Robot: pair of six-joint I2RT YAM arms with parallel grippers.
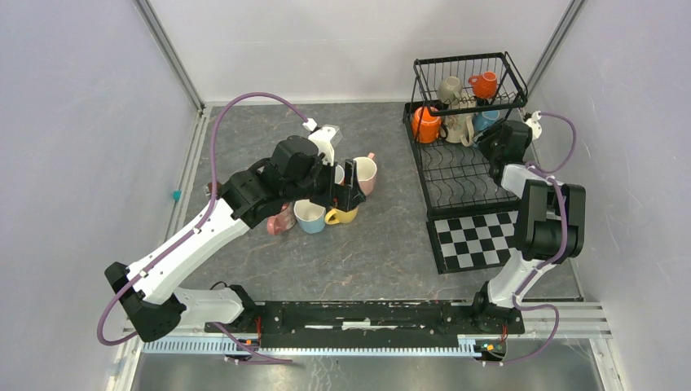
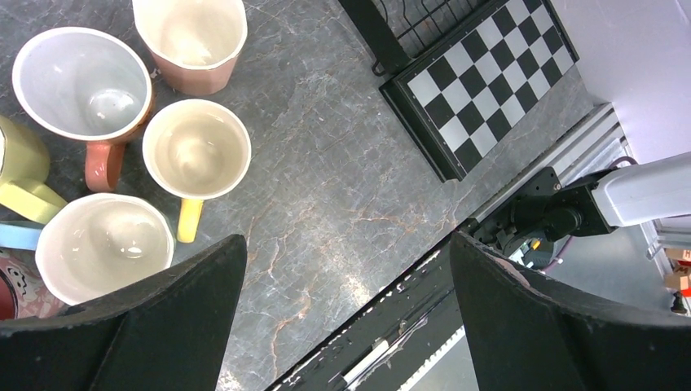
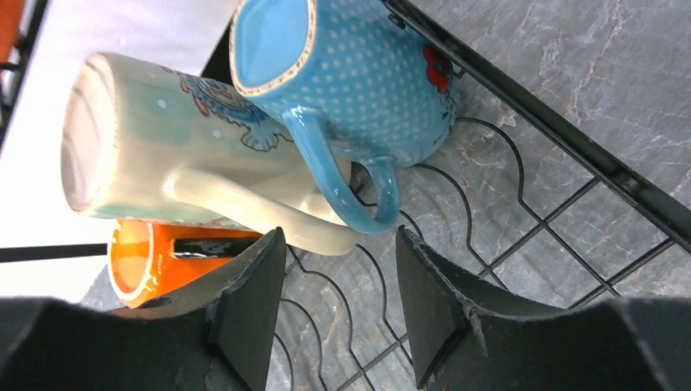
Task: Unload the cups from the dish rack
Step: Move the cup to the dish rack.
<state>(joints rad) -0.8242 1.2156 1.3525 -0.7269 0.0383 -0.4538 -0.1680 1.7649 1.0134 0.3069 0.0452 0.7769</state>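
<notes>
The black wire dish rack (image 1: pixel 468 59) stands at the far right. Its upper tier holds a grey-olive cup (image 1: pixel 449 88) and an orange cup (image 1: pixel 485 84). The lower tier holds an orange cup (image 1: pixel 424 124), a cream cup (image 1: pixel 459 126) and a blue cup (image 1: pixel 486 120). My right gripper (image 1: pixel 487 145) is open over the lower tier. In the right wrist view it (image 3: pixel 338 248) sits just short of the handles of the blue dotted cup (image 3: pixel 358 73) and the cream cup (image 3: pixel 179 155). My left gripper (image 1: pixel 352 189) is open and empty above several cups on the table (image 2: pixel 197 151).
A black-and-white checkered mat (image 1: pixel 477 238) lies in front of the rack and also shows in the left wrist view (image 2: pixel 481 77). The table cups include a pink one (image 1: pixel 364 173), a light blue one (image 1: pixel 310 216) and a yellow one (image 1: pixel 342 216). The arms' base rail (image 1: pixel 367 314) runs along the near edge.
</notes>
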